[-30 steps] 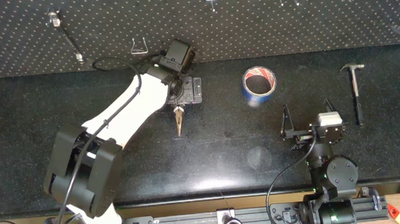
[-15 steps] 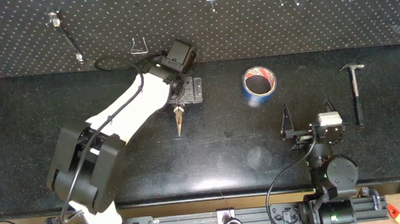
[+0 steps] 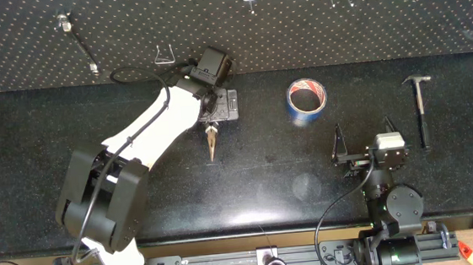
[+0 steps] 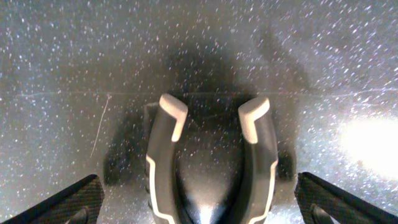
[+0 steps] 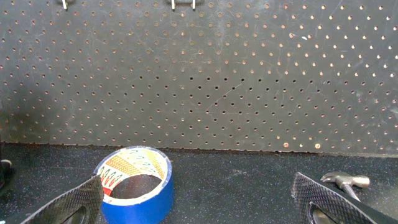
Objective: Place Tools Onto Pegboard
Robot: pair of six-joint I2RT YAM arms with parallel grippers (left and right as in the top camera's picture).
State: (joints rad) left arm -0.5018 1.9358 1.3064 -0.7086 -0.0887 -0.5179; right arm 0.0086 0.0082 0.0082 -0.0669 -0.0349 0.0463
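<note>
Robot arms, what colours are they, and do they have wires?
The left arm has a smooth white shell between chunky black joints, with a thin black cable along it. The right arm is mostly black with a small white block near its wrist and a looping black cable. Both have flat black fingers with a woven pattern.

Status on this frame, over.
Left gripper open over pliers. Right gripper open, near its base. Tape roll, hammer on table. Nothing blocking pliers.
</note>
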